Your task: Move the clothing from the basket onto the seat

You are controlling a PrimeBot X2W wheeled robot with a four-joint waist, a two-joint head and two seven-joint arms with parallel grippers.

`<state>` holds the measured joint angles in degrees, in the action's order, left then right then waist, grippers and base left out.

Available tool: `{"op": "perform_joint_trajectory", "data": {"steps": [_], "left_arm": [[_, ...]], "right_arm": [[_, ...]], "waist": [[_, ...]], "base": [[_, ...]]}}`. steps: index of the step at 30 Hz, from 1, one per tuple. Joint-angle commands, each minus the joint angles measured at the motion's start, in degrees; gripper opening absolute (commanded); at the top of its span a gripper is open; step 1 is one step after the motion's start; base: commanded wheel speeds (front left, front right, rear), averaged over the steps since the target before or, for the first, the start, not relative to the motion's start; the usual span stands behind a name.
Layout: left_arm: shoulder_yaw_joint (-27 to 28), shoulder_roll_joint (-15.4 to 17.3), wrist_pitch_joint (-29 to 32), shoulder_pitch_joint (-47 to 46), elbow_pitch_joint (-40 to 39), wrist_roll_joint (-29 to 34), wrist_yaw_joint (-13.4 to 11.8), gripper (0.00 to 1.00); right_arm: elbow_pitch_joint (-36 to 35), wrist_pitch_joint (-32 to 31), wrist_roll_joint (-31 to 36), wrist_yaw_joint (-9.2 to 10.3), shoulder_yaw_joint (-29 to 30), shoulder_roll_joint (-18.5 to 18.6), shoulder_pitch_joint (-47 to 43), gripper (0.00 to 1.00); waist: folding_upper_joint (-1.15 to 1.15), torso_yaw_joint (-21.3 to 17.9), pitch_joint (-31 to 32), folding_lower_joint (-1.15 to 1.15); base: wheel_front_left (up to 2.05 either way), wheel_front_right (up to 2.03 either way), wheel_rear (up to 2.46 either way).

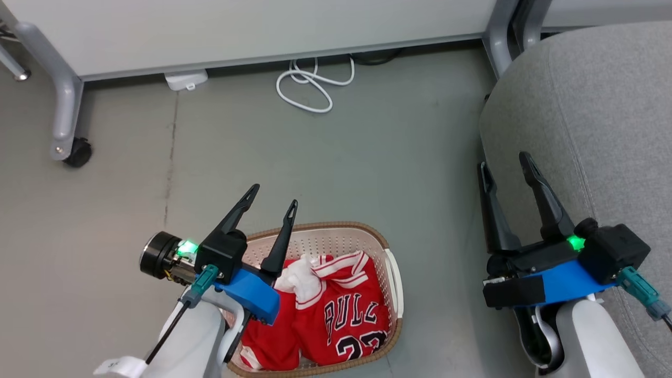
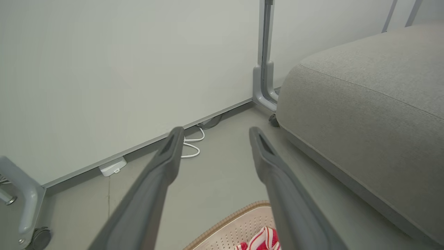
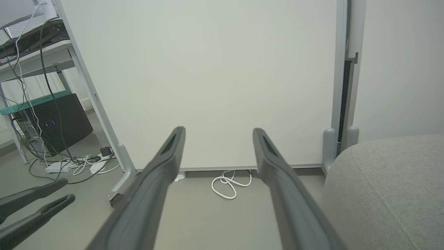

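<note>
Red clothing with white trim and black lettering lies bunched in the cream basket on the floor at the lower middle of the head view. My left gripper hangs open above the basket's left end, nothing between its fingers. In the left wrist view the same gripper points forward at the panel, with the basket rim and a bit of red-and-white clothing below. The grey seat fills the right side. My right gripper stands open over the seat's left edge, empty; it appears as in its wrist view, the seat to its right.
A white partition panel on grey wheeled legs closes off the far side. A coiled white cable and a small white box lie at its foot. Grey floor spreads between basket, panel and seat. A desk with cables stands beyond the panel.
</note>
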<state>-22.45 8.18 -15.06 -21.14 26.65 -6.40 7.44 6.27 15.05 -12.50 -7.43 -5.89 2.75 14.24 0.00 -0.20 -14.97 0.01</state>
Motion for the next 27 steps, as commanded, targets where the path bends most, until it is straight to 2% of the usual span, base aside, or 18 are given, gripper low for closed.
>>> {"op": "perform_joint_trajectory", "data": {"steps": [1, 14, 27], "left_arm": [[-0.6, 0.5, -0.2, -1.5, 0.8, -0.5, 0.0, 1.0], [-13.0, 3.4, -0.2, -11.5, 12.8, -4.3, 0.0, 1.0], [-25.6, 2.9, -0.2, -21.4, 24.8, -9.9, 0.0, 1.0]], "right_arm": [[-0.4, 0.2, 0.6, -0.11, 0.1, 0.2, 1.2, 1.0], [-3.2, 0.2, 2.8, -0.07, -0.1, 0.2, 7.4, 1.0], [-6.1, 0.2, 4.2, -0.07, -0.2, 0.2, 10.7, 1.0]], "waist": [[0.0, -1.2, -2.8, -0.01], [0.0, -4.4, -14.9, -0.01], [0.0, -5.4, -25.7, -0.01]], "base": [[0.0, 0.0, 0.0], [0.0, 0.0, 0.0], [0.0, 0.0, 0.0]]}}
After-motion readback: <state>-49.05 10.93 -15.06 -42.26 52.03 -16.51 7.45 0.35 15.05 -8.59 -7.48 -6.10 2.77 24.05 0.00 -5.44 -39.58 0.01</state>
